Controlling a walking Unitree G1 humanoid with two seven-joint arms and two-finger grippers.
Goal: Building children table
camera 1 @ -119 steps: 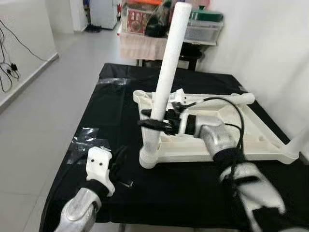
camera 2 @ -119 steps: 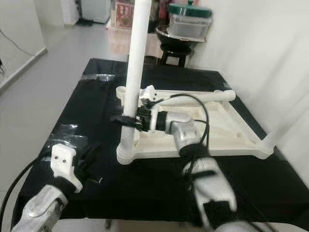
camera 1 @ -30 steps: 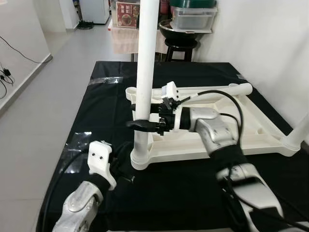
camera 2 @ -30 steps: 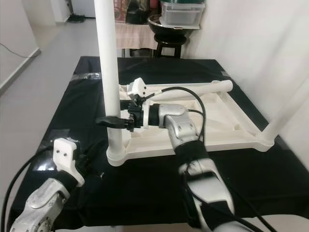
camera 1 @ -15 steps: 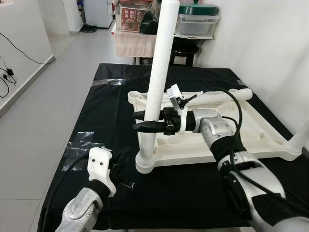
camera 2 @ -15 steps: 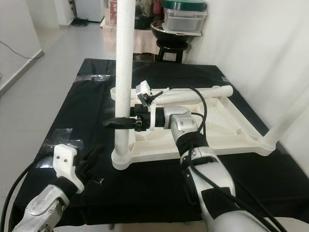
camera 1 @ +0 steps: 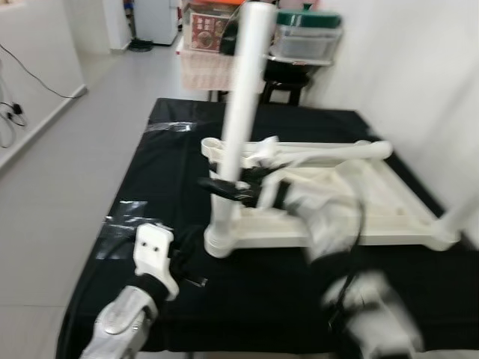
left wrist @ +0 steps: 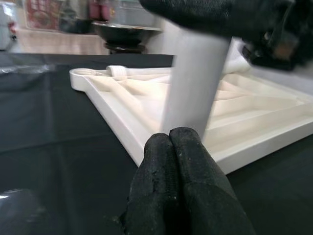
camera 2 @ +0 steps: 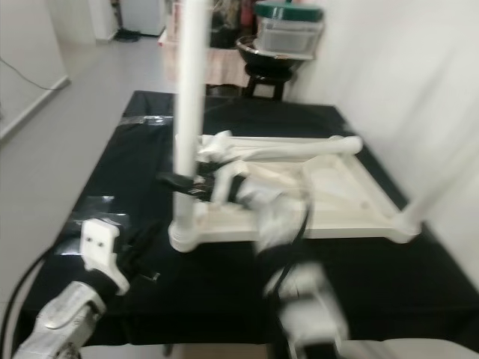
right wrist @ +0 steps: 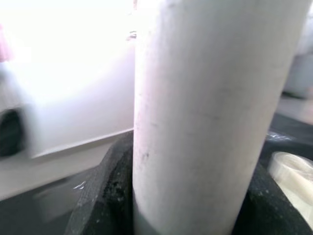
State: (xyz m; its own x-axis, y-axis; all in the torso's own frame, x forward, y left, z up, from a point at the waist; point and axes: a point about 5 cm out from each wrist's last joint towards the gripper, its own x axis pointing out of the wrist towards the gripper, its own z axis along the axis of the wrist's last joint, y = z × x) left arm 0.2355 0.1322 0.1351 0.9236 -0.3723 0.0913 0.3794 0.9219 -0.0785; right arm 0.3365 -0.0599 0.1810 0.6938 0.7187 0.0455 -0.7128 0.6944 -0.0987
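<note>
White plastic leg [camera 1: 241, 105] stands nearly upright in the near-left corner socket of the upturned tabletop [camera 1: 389, 217] on the black cloth [camera 1: 157, 157]; your right gripper [camera 1: 224, 188] pinches it low down, and it leans about as much as half a second ago, but seating looks close. Your left gripper [left wrist: 180, 183], fingers pressed together on nothing, hovers over the cloth's near-left part. Blur smears your right arm, and the socket joint is hard to read.

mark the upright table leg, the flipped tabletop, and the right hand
upright table leg [camera 1: 241, 97], left eye view, mid-shaft.
flipped tabletop [camera 1: 374, 224], left eye view, near rim.
right hand [camera 1: 224, 187], left eye view, between fingertips around the leg.
</note>
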